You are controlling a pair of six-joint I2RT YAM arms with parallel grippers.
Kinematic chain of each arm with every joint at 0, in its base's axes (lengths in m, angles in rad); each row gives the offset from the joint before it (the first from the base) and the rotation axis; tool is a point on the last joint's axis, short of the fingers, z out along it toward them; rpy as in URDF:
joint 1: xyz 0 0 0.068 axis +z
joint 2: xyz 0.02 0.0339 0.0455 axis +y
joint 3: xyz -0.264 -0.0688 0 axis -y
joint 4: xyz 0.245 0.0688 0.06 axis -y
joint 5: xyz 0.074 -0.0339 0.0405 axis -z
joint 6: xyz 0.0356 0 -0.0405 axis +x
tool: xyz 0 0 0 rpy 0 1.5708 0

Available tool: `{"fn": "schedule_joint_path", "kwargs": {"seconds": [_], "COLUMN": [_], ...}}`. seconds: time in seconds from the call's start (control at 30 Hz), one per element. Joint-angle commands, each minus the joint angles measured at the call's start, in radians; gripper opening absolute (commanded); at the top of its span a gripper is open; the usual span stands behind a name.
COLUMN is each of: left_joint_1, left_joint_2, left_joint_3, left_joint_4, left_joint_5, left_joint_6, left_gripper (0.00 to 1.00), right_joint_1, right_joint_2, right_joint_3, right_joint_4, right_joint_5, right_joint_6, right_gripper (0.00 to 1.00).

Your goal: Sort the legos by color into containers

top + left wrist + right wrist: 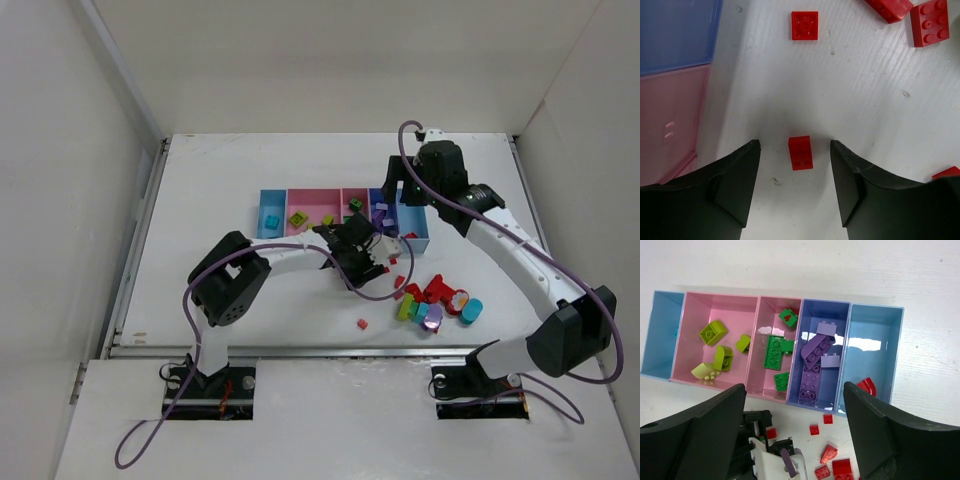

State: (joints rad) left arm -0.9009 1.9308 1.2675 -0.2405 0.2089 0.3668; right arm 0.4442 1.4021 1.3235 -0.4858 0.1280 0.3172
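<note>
A small red lego (pixel 800 152) lies on the white table between the fingers of my left gripper (pixel 795 146), which is open with a gap on each side of the brick. In the top view the left gripper (pixel 366 252) is low, just in front of the containers (pixel 272 194). My right gripper (pixel 794 387) hangs open and empty above the containers (pixel 874 310). Lime legos (pixel 713 332) fill the wide pink bin, green ones (pixel 774 351) the narrow pink bin, purple ones (pixel 815 351) the purple-blue bin. A red curved piece (pixel 867 385) lies in the right light blue bin.
Loose red legos (pixel 804 25) (pixel 929 22) lie ahead of the left gripper. A heap of mixed legos (pixel 438 303) sits right of centre, with one red piece (pixel 362 324) apart near the front. A cyan brick (pixel 271 220) rests in the left bin.
</note>
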Motion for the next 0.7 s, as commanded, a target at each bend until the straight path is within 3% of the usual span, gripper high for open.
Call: {"fn": "schedule_joint_path", "kwargs": {"seconds": [0.0, 0.17, 0.33, 0.5, 0.67], "left_joint_1": [0.008, 0.008, 0.008, 0.008, 0.008], "left_joint_2": [-0.033, 0.005, 0.016, -0.003, -0.024], "left_joint_3": [-0.020, 0.013, 0.035, 0.121, 0.309], "left_joint_4": [-0.075, -0.115, -0.137, -0.172, -0.187], "left_joint_5": [-0.020, 0.000, 0.020, 0.020, 0.131], "left_joint_6": [0.011, 0.000, -0.009, 0.014, 0.032], "left_gripper": [0.55, 0.39, 0.00, 0.00, 0.00], "right_joint_1": [-0.009, -0.009, -0.018, -0.041, -0.050], "right_joint_2": [-0.017, -0.017, -0.026, -0.075, -0.130], "right_joint_3": [0.003, 0.003, 0.013, 0.003, -0.018], "right_joint_4": [0.026, 0.026, 0.017, 0.016, 0.016], "right_joint_5": [-0.021, -0.021, -0.021, -0.002, 0.045], "right_joint_6": [-0.023, -0.032, -0.041, -0.041, -0.041], "right_gripper": [0.84, 0.84, 0.84, 0.85, 0.85]}}
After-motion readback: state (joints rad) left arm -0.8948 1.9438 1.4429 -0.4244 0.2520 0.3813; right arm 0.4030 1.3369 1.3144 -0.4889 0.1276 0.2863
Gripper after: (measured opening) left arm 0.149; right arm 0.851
